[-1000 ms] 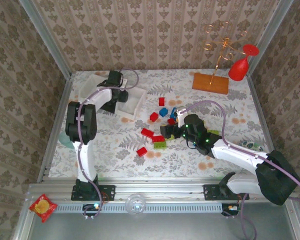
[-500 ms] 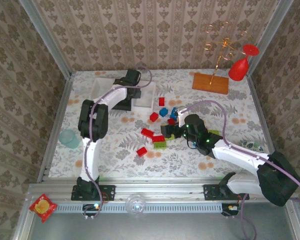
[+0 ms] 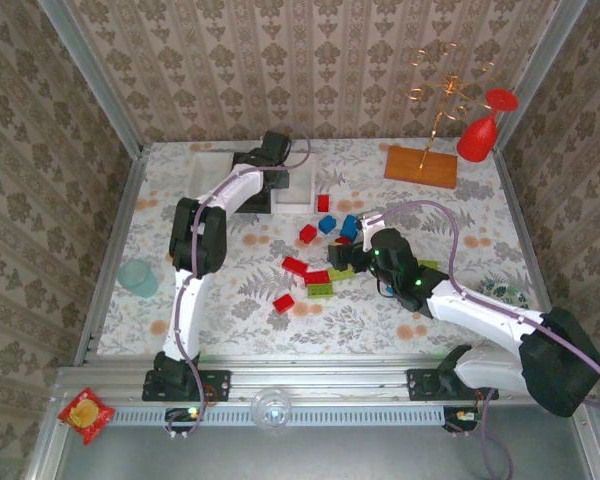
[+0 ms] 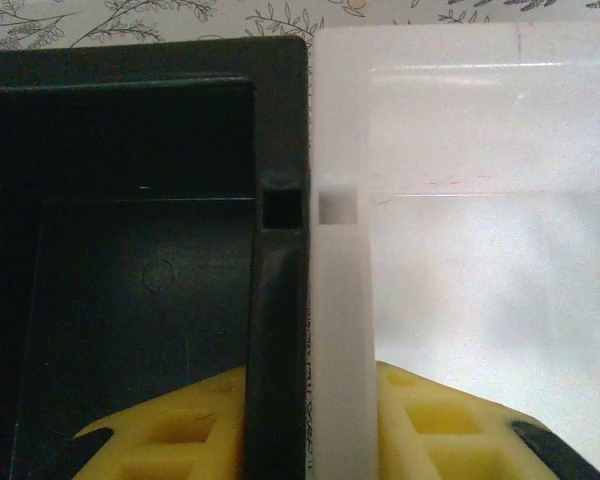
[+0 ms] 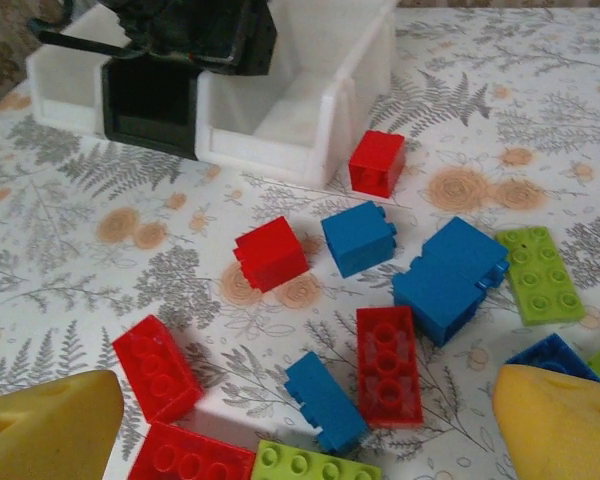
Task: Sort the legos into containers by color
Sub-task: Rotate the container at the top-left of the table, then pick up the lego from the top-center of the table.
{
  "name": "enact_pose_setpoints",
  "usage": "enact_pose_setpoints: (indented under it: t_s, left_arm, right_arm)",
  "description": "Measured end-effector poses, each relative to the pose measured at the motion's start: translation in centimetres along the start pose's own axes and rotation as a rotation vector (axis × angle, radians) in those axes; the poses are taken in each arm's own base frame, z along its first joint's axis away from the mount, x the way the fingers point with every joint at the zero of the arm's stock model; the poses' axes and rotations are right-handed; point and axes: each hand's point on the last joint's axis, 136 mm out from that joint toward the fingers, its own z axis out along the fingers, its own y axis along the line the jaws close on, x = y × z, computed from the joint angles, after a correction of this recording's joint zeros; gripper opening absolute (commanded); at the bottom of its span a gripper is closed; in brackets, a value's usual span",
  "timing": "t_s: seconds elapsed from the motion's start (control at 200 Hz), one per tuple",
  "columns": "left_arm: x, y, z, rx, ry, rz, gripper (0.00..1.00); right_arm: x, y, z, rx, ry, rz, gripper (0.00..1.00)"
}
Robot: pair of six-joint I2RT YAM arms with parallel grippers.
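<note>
There are three bins [image 5: 280, 150], two white and one black. Near them lie six red bricks [image 5: 270, 255], five blue bricks [image 5: 358, 238] and four green bricks [image 5: 538, 272]. One red glass [image 3: 485, 125] stands at two o'clock and one round cup [image 3: 138, 277] at nine o'clock.

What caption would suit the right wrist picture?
Open right pincer hovers over scattered red, blue and green legos, white and black containers beyond.

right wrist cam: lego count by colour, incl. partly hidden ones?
red bricks: 5
blue bricks: 4, one partly behind a finger
green bricks: 3, one just a corner at the frame edge
Total: 12
</note>
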Motion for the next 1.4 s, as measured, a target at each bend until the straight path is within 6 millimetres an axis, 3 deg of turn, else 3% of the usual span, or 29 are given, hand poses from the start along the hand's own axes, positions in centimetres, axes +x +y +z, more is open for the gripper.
enact_pose_setpoints:
  t_s: [0.125,0.315,0.47,0.58,0.67,0.73,0.86,0.935,1.075,1.165,1.265,1.4]
  left_arm:
    - [0.0,0.6,0.5,-0.003,-0.012,-0.018,0.32]
    - [0.7,1.7,1.0,0.003,-0.004,-0.038,0.57]
    - [0.3,1.5,0.5,0.024,-0.009,-0.027,0.65]
    - [-0.7,1.3,-1.7,0.055,-0.045,-0.015,0.68]
    - [-1.4,1.7,-5.2,0.087,-0.1,-0.008,0.68]
    - [-1.5,2.0,-8.7,0.129,-0.164,-0.017,0.68]
    - [0.4,2.5,-14.5,0.234,-0.285,-0.049,0.68]
    - [2.6,2.7,-16.0,0.281,-0.314,-0.068,0.68]
    - [7.5,3.4,-15.3,0.308,-0.267,-0.083,0.68]
    - [9.6,4.2,-14.6,0.297,-0.232,-0.089,0.68]
    - [10.2,4.8,-14.9,0.293,-0.236,-0.103,0.68]
    - [9.5,5.0,-16.2,0.304,-0.29,-0.109,0.69]
  right_arm:
    - [0.8,-0.8,0.4,0.034,0.028,-0.002,0.96]
    - [1.2,-1.1,1.9,0.079,0.097,0.022,0.94]
    - [-0.1,-0.9,5.2,0.14,0.135,0.055,0.9]
    - [-0.1,-1.5,7.8,0.191,0.17,0.061,0.85]
    - [0.4,-3.1,9.8,0.237,0.216,0.073,0.8]
    - [0.5,-4.1,11.1,0.259,0.24,0.078,0.78]
    - [-0.1,-5.0,13.8,0.273,0.27,0.06,0.75]
    - [-0.5,-4.7,15.0,0.265,0.277,0.041,0.73]
    - [-1.2,-4.4,16.7,0.261,0.284,0.019,0.67]
    - [-1.5,-4.6,17.6,0.263,0.286,0.013,0.65]
    - [-1.6,-4.8,18.4,0.266,0.296,0.007,0.62]
    - [-1.6,-4.8,19.6,0.263,0.304,0.004,0.61]
